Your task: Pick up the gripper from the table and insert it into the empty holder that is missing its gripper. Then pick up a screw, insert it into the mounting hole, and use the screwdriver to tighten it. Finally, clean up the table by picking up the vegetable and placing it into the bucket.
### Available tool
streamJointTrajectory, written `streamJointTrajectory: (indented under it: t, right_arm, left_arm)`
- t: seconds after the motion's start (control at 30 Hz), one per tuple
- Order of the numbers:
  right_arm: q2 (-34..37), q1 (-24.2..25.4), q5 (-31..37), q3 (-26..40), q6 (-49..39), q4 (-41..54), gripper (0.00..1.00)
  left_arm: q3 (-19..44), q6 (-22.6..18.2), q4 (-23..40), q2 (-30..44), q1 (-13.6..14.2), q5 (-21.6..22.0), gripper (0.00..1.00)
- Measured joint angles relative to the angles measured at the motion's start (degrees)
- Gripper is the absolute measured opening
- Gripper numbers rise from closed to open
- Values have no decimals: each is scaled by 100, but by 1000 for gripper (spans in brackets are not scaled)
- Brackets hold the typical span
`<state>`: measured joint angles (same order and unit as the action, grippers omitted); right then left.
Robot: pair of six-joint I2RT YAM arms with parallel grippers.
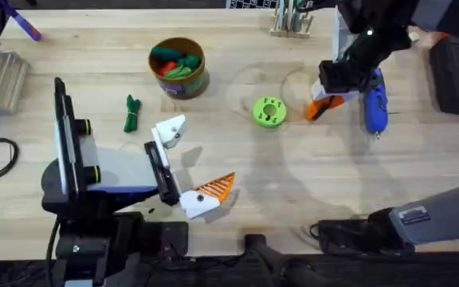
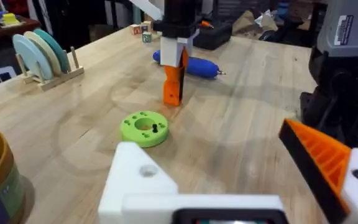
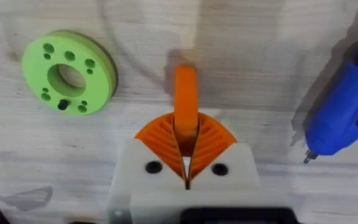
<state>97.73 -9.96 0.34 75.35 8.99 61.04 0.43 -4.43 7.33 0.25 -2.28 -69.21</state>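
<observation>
Nearest us, our left gripper [image 1: 188,163] waits wide apart, its far white holder [image 1: 170,131] bare and pointing toward the green disc. Farther off, beside the green disc [image 3: 69,73] and the screwdriver [image 3: 345,112], our right gripper [image 3: 186,163] is clamped on the orange finger [image 3: 186,99], hanging just above the table [image 1: 293,183]. We judge it light, stiff, and slick, so pinching its flat sides suits it.
</observation>
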Motion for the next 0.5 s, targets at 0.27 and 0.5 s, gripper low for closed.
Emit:
streamJointTrajectory:
  t: [0.27, 0.5]
  right_arm:
    - [-2, 0, -21, 0, 1, -4, 13]
    - [-488, 13, -223, -26, 1, -13, 13]
  left_arm:
    - [0, 1, 0, 0, 1, 0, 985]
    - [0, 2, 0, 0, 2, 0, 986]
